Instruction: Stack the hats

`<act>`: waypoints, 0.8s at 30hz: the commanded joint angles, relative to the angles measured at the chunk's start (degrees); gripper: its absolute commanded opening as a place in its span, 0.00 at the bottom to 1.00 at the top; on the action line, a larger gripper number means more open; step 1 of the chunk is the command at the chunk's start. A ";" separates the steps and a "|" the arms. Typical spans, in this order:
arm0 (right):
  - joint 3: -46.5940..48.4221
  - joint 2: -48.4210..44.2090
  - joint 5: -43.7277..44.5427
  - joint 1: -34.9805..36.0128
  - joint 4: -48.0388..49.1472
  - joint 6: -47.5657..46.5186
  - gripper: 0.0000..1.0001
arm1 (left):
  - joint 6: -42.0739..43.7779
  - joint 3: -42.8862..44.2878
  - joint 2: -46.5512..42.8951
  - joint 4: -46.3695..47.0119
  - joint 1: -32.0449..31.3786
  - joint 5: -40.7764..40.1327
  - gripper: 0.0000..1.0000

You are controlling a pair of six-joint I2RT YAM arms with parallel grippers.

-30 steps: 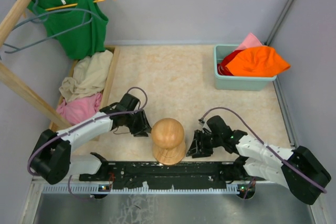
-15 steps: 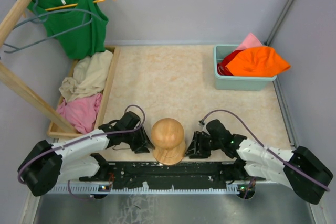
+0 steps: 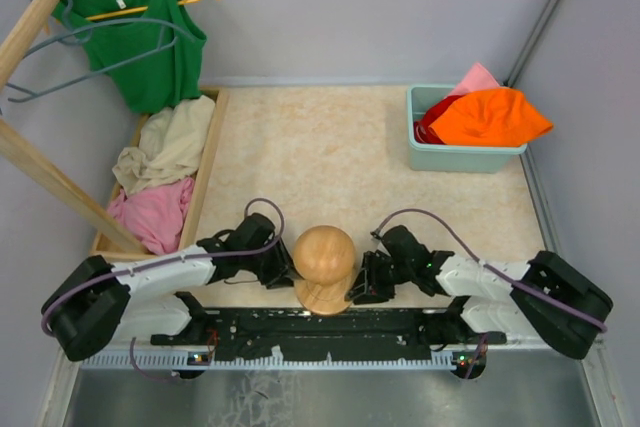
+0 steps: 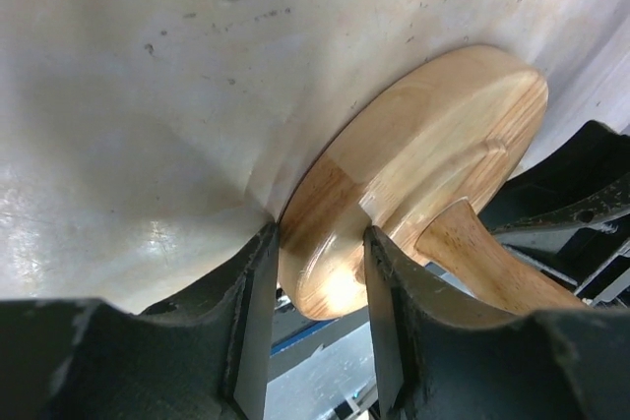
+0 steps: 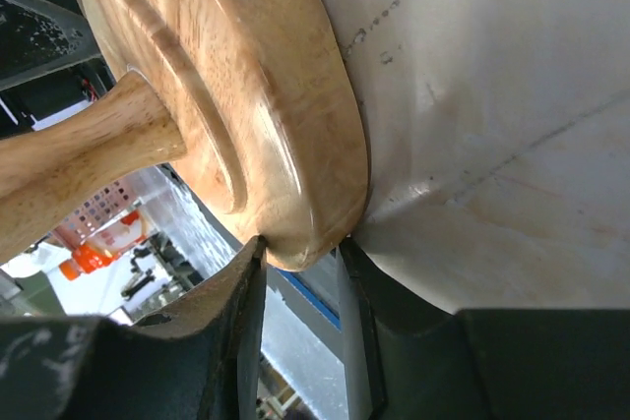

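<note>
An orange hat [image 3: 495, 115] lies on top of a red hat [image 3: 430, 127] and a pink hat [image 3: 476, 79] in the teal bin [image 3: 460, 159] at the far right. A wooden head stand [image 3: 323, 255] rests at the table's near edge between the arms. My left gripper [image 3: 285, 272] is part open around the left rim of its round base [image 4: 433, 154], one finger under the disc and one on top [image 4: 317, 243]. My right gripper [image 3: 358, 285] pinches the right rim of that base [image 5: 266, 76], both fingers touching the wood [image 5: 300, 248]. No beige hat shows.
A green tank top [image 3: 145, 42] hangs on a hanger at the back left. Below it a wooden tray [image 3: 212, 147] holds a beige cloth [image 3: 170, 142] and a pink cloth [image 3: 150, 212]. Slanted wooden beams [image 3: 50, 182] cross the left side. The arms' base rail [image 3: 320, 332] runs along the near edge.
My left arm swung down toward the near edge and came onto the stand's base. My right gripper slid in slightly and narrowed its jaws onto the base rim.
</note>
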 commanded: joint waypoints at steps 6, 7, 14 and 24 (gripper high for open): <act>11.28 15.32 4.77 -0.88 8.26 -2.93 0.29 | 3.39 6.87 9.84 4.71 1.04 -7.08 0.46; 12.58 16.52 4.23 -1.86 7.75 -4.03 0.29 | 5.03 8.94 12.34 4.40 2.20 -6.37 0.46; 20.65 22.24 2.00 -11.52 2.87 -11.02 0.29 | 15.04 21.05 23.55 2.32 13.38 -0.75 0.47; 38.77 35.25 0.98 -19.25 -5.45 -18.47 0.29 | 20.20 35.45 36.60 2.32 20.97 2.83 0.47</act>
